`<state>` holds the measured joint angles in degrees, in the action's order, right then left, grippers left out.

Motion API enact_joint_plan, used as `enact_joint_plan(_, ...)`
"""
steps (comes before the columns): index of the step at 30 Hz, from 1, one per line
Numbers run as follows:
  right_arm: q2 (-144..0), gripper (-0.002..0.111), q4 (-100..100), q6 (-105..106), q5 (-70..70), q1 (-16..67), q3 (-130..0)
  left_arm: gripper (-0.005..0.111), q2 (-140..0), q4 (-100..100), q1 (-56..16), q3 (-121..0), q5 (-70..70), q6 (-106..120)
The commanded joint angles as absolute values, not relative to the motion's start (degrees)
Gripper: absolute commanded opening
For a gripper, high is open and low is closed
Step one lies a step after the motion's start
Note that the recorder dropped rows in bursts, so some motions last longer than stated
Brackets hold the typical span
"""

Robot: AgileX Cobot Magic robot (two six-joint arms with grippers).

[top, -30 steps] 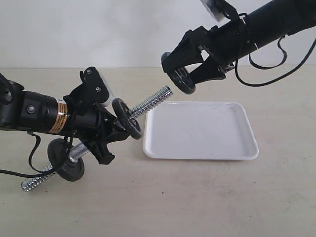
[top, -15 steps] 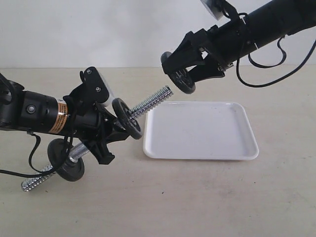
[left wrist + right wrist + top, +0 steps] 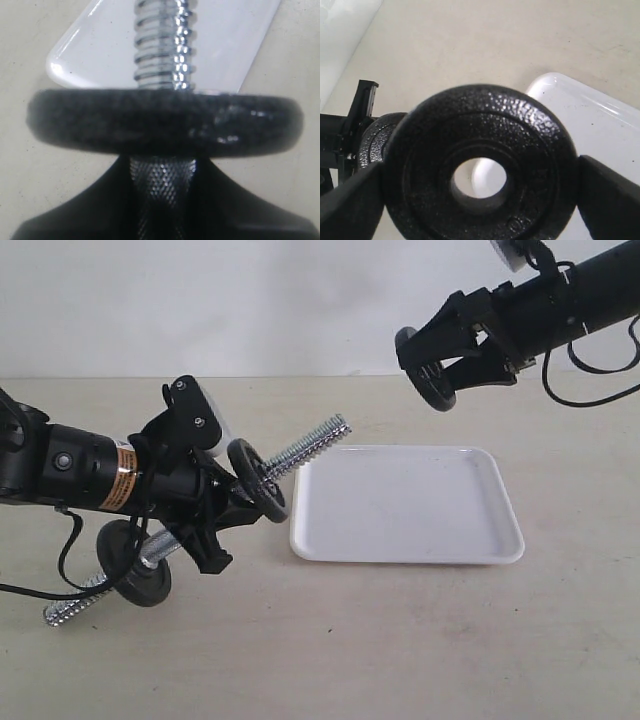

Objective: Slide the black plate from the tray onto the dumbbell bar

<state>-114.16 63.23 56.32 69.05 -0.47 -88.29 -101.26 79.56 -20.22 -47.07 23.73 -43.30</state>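
My right gripper [image 3: 430,368] hangs in the air above the far edge of the white tray [image 3: 405,505], shut on the rim of the black plate [image 3: 441,398]. In the right wrist view the plate [image 3: 480,125] faces the camera between both fingers [image 3: 350,200], and the tray shows through its hole. My left gripper [image 3: 213,512] is shut on the knurled middle of the dumbbell bar [image 3: 312,447], which tilts up toward the right. One black disc [image 3: 258,480] sits just ahead of the fingers and another [image 3: 137,563] behind them. A wide gap separates the plate from the bar's threaded tip.
The tray [image 3: 100,40] lies flat on the beige table, right of the bar's raised end, with nothing in it. The bar's lower threaded end [image 3: 65,612] rests near the table at the left. Cables trail from both arms.
My right gripper has carried the black plate to the right and slightly up, away from the bar's threaded tip. The left arm and bar have not moved.
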Motion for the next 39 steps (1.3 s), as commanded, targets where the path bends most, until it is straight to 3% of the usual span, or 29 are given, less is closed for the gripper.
enact_joint_plan(1,-114.6,0.0,67.0,55.4,70.0,-0.5,-88.7,0.004,-98.3,76.2,-20.6,-49.3,30.0,-39.4)
enact_joint_plan(26,-109.7,0.0,64.3,39.9,70.0,1.4,-88.7,0.004,-98.3,63.8,-20.6,-49.3,25.7,-24.1)
enact_joint_plan(32,-109.1,0.0,64.7,39.7,70.0,7.3,-88.7,0.004,-98.3,60.8,-20.6,-49.3,30.6,-21.1)
enact_joint_plan(39,-109.1,0.0,64.7,38.0,70.0,7.6,-88.7,0.004,-98.3,58.4,-20.6,-49.3,31.6,-17.6)
